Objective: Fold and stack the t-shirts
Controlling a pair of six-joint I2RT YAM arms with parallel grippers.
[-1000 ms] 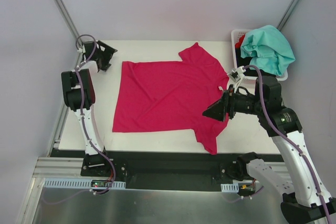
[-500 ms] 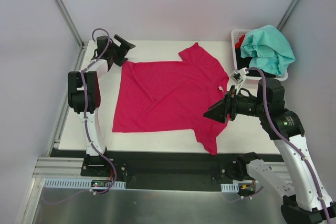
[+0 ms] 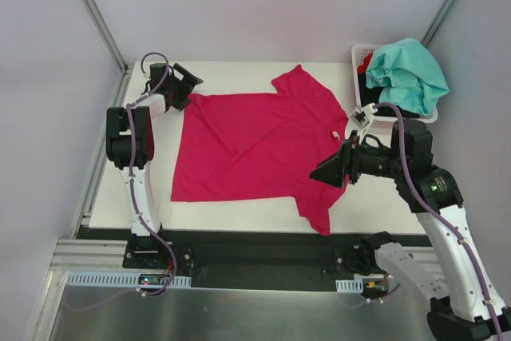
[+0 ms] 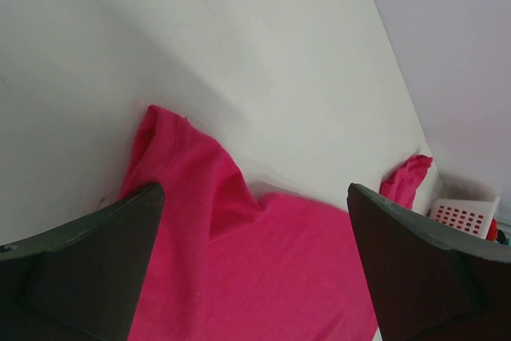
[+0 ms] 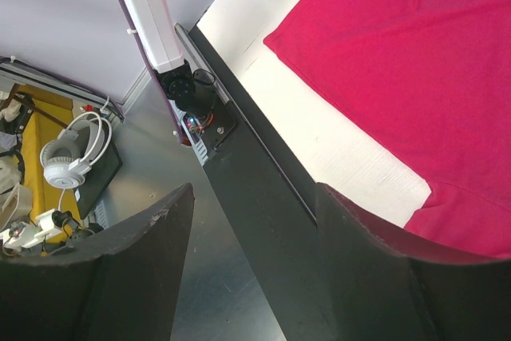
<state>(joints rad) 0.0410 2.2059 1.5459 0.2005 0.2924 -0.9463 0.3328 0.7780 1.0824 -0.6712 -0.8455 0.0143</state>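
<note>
**Top view with both wrist views.** We show the counter [image 3: 239,71] carrying the magenta t-shirt [image 3: 255,145], spread flat and not yet folded. We judge the first fold is only being set up. At the shirt's far left corner the left gripper [image 3: 190,85] hangs with its fingers wide apart and empty. Over its near sleeve the right gripper [image 3: 317,172] hovers with fingers apart, holding nothing. Next, each must descend and pinch an edge cleanly. Right of the shirt, the white basket [image 3: 356,57] holds a teal t-shirt [image 3: 407,73] draped over a largely hidden red t-shirt [image 3: 366,61]. A white label [image 3: 336,133] marks the collar side. We cannot tell whether the left gripper touches cloth.
</note>
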